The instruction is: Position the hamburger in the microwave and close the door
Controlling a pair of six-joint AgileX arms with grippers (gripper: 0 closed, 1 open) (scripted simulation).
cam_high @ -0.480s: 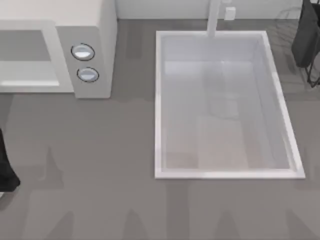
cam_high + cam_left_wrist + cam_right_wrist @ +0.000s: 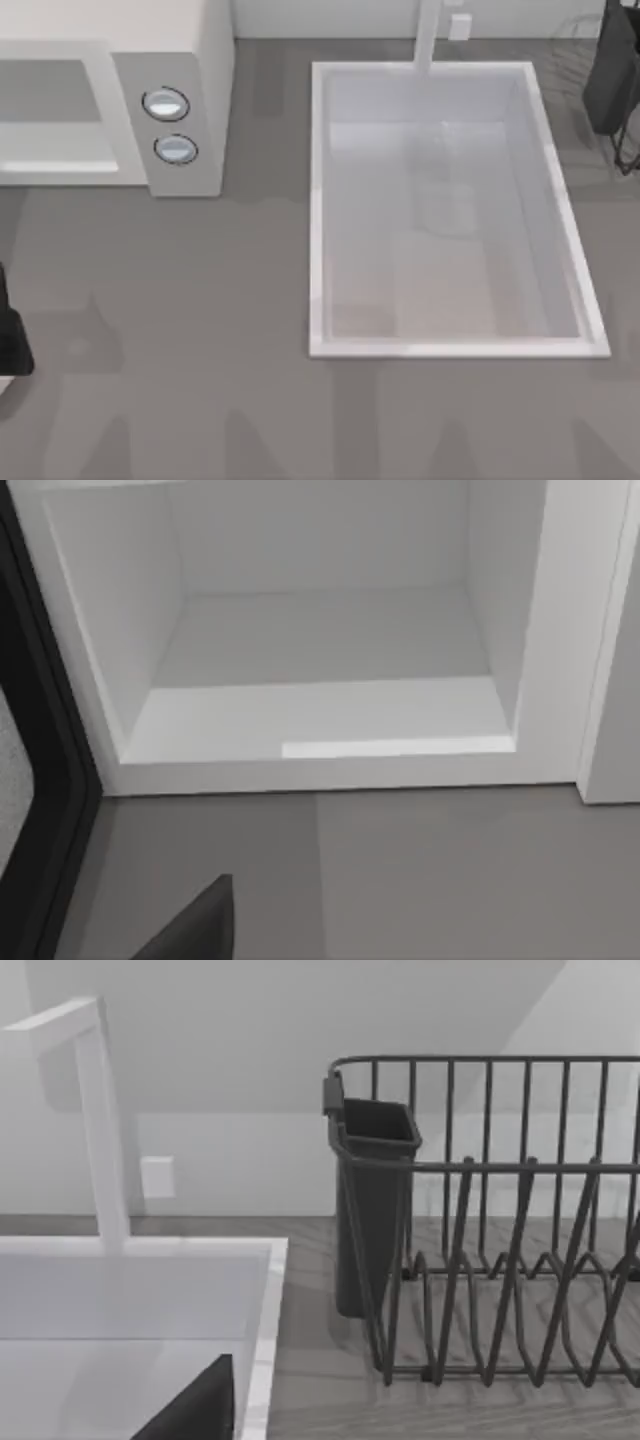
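Microwave (image 2: 190, 60) sat at the upper left of the top view. It was a big white box with a light-grey control panel (image 2: 172, 125) on its right side. The panel carried two round silvery-blue dials (image 2: 166, 104), one above the other.

The door (image 2: 45, 780) stood open. In the left wrist view we saw it as a dark frame edge at the left of the frame, with a sliver of grey speckled mesh beside it. The cavity (image 2: 320, 650) faced that camera, with white walls and a white floor, and a brighter strip ran along the front lip.

Left arm (image 2: 12, 340) was a dark shape at the left edge of the top view, on the grey table (image 2: 200, 330) in front of the microwave. Left gripper (image 2: 195, 930) showed as a dark wedge at the bottom of its wrist view, low and in front of the cavity opening. We could not tell how its jaws stood.

Right gripper (image 2: 195, 1405) showed as the same kind of dark wedge at the bottom of its wrist view, and again we could not tell its jaws. Beyond it were the white sink (image 2: 150, 1280) corner, a white faucet (image 2: 100, 1130) and a dark wire dish rack (image 2: 500, 1260) with a dark holder (image 2: 370, 1210) on its end. In the top view the sink filled centre right and the rack sat at upper right.
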